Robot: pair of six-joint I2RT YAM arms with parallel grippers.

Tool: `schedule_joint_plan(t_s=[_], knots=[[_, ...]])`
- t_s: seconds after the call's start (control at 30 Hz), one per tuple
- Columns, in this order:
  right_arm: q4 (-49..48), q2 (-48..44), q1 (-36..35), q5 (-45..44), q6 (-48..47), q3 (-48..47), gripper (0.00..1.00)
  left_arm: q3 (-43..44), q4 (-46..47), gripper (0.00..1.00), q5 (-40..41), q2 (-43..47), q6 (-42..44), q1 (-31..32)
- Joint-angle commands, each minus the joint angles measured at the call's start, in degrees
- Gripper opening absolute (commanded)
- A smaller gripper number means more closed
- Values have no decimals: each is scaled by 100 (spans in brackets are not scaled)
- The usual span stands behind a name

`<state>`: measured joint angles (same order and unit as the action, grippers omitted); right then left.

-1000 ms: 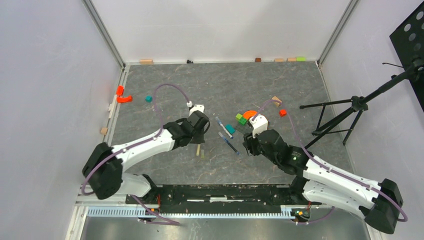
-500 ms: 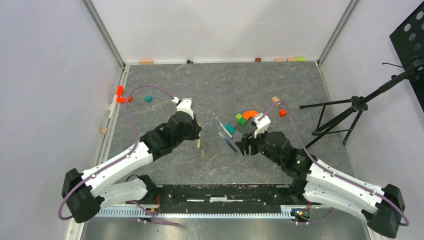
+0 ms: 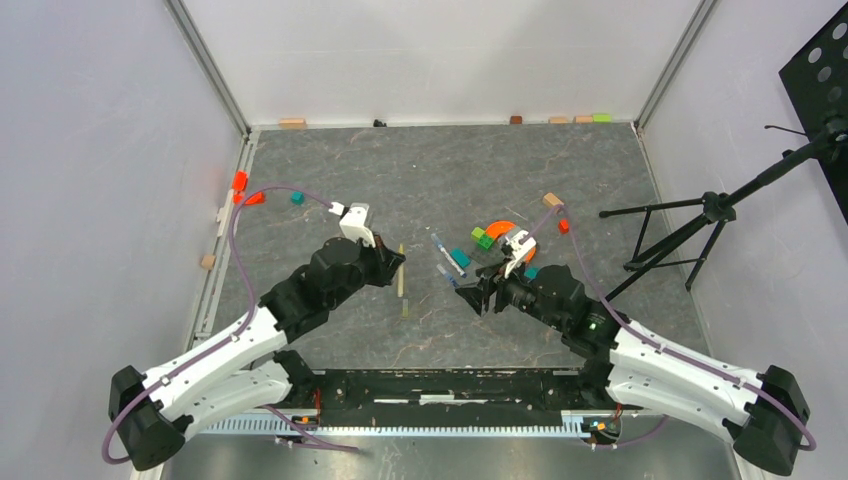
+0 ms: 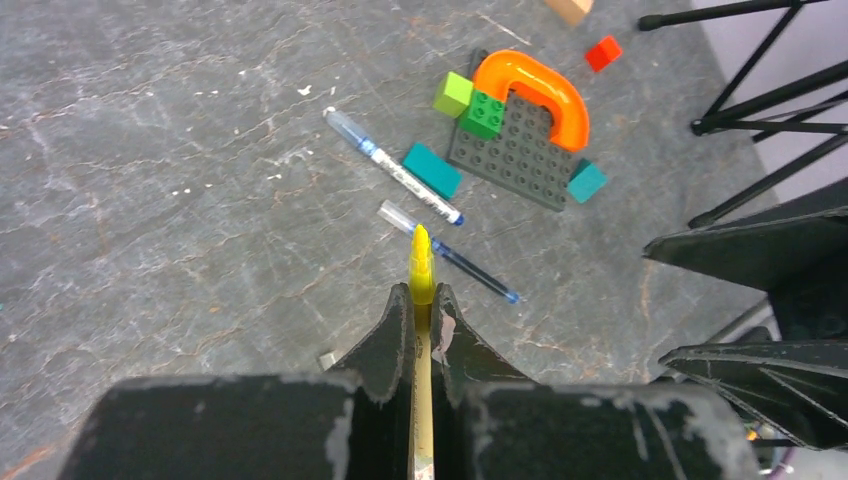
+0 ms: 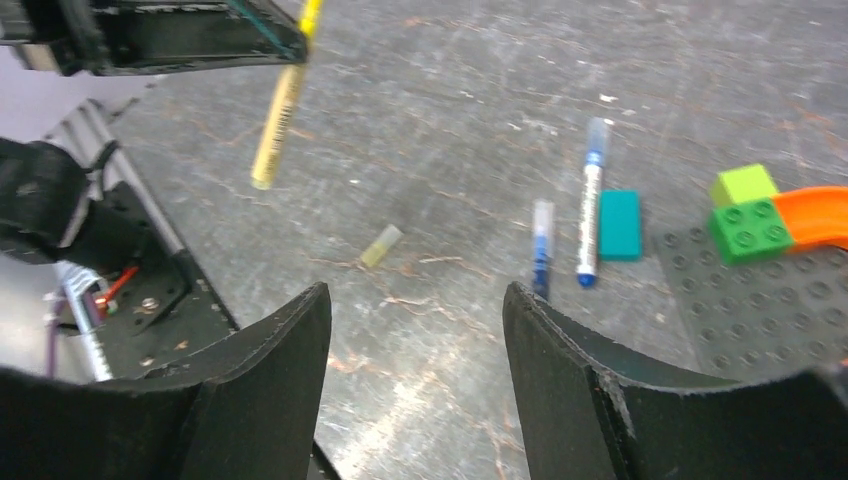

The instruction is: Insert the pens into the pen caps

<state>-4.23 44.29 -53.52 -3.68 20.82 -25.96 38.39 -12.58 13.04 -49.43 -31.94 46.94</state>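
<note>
One pale yellow pen [image 4: 421, 270] with a brighter tip is clamped in the left gripper [image 4: 422, 300], left of centre above the table [image 3: 420, 170]. The right wrist view shows its barrel slanting in the air, with a small yellowish cap [image 5: 381, 245] lying flat nearby. Further right lie a white-barrelled pen [image 5: 591, 210] and a darker blue pen [image 5: 542, 245]. The right gripper [image 5: 415, 310] hangs spread and empty. The table is grey veined stone and the walls [image 3: 440, 60] are white.

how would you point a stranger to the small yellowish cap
Find the grey studded plate carrying the orange arch; two blue-tipped pens lie beside it. Past them, toward the left arm, the cap sits alone on the table: a stubby pale-yellow tube, far shorter than either pen.
</note>
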Motion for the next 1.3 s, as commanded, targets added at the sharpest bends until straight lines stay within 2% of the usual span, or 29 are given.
schedule_joint_plan(t_s=[0.0,0.13,0.3,0.73,0.93,1.27], knots=[[-1380,-20,8,962,378,254,67,-255,808,2,-411,276,59,-27],[-2185,248,8,1516,747,300,67,-466,1229,2,-635,449,-102,-28],[-2963,655,9,1722,1164,359,65,-561,1607,2,-905,477,-263,-31],[-3485,1707,9,2017,1451,-163,62,-987,2616,2,-1785,751,-508,-27],[-3859,2088,8,2272,1641,-327,57,-1219,2994,3,-1940,863,-589,-32],[-4408,2536,-57,2668,1881,-429,42,-1446,3442,2,-1841,1061,-782,-27]])
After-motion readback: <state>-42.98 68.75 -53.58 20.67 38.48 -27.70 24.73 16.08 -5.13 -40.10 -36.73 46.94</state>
